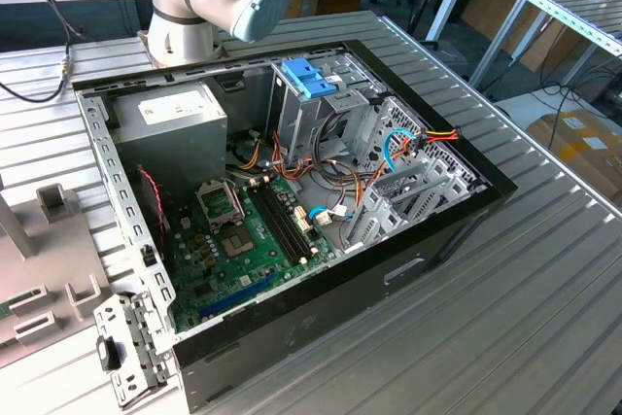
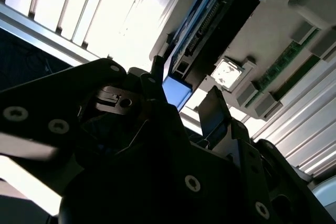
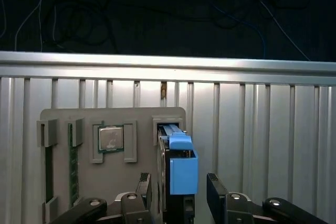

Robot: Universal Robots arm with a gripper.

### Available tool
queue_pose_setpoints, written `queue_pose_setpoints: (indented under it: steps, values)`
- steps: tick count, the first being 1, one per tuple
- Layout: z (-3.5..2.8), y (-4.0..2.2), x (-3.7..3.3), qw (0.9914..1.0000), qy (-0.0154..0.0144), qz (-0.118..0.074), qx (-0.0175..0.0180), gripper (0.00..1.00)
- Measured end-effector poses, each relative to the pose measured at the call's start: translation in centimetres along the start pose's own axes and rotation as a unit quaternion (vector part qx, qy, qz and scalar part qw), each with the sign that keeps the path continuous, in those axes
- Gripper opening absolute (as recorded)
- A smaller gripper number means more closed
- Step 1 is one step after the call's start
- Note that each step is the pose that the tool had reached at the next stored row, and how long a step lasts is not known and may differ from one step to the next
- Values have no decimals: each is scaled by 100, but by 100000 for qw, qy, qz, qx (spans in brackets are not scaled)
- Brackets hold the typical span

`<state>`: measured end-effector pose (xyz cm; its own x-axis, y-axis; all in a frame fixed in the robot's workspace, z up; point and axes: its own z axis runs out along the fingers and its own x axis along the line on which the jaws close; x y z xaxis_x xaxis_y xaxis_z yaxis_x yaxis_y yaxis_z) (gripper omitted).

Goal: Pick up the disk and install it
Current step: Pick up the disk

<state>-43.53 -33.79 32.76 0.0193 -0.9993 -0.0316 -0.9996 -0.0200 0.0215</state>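
The disk (image 3: 165, 167) stands on edge in a slot of a grey holder tray (image 3: 63, 118), with a blue plastic carrier (image 3: 182, 167) clipped along its side. My gripper (image 3: 178, 184) is open and straddles the disk, one black finger on each side; a narrow gap shows at each finger. In the second wrist view the disk's (image 2: 223, 22) dark connector edge and blue carrier sit just beyond my gripper (image 2: 181, 98). The open computer case (image 1: 439, 230) lies on the slatted table, with its drive cage (image 1: 326, 109) at the back.
A processor chip (image 3: 111, 139) and a green memory stick (image 3: 72, 169) sit in the same tray beside the disk. Inside the case are a grey power-supply box (image 1: 180, 116), a blue bay latch (image 1: 306, 75), loose cables and the motherboard (image 1: 243, 240). The table edge (image 3: 168, 61) runs just behind the tray.
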Motion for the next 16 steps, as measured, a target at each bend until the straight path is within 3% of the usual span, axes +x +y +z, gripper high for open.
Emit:
queue_pose_setpoints:
  steps: [16]
  values:
    - [68, 2, 1, 100000, -56, 34, 2, 54]
